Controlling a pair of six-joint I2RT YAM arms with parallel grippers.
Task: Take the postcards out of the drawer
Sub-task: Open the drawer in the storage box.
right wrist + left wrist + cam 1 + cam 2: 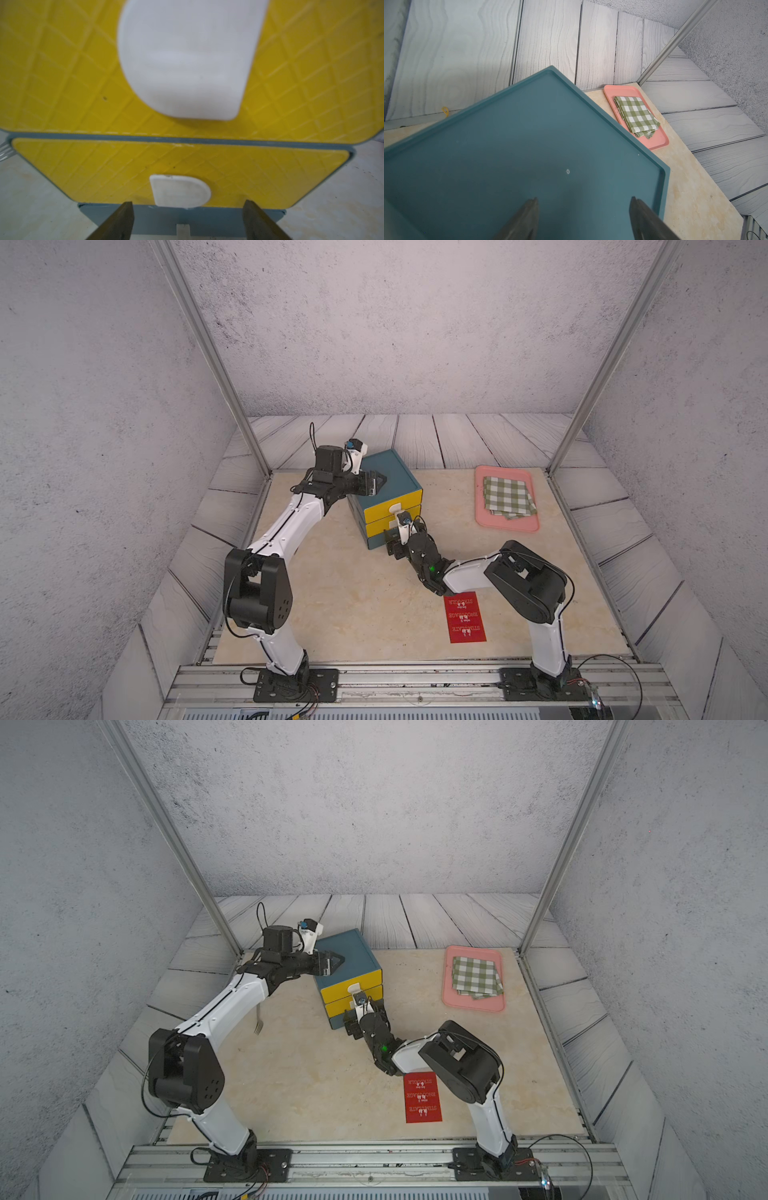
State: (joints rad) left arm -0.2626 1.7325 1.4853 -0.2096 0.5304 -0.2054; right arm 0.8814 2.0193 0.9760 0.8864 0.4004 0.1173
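Your right gripper (188, 202), jaws spread, faces the lower white handle (179, 191) on the teal plastic drawer box (390, 472), the flat red rectangular postcard (467, 617) lies on the beige tabletop (353, 605) well nearer and slightly right of it, and your left gripper (584, 199) is spread over the box's top.

We get both top views from high behind the arm bases (296, 685), looking down over the whole table (332, 605). Left wrist camera looks past the left pincer (584, 199), close over the drawer box (508, 155) top. Right wrist camera faces the drawer fronts (62, 72), very near, just ahead of the right pincer (188, 202). All four share that drawer box.
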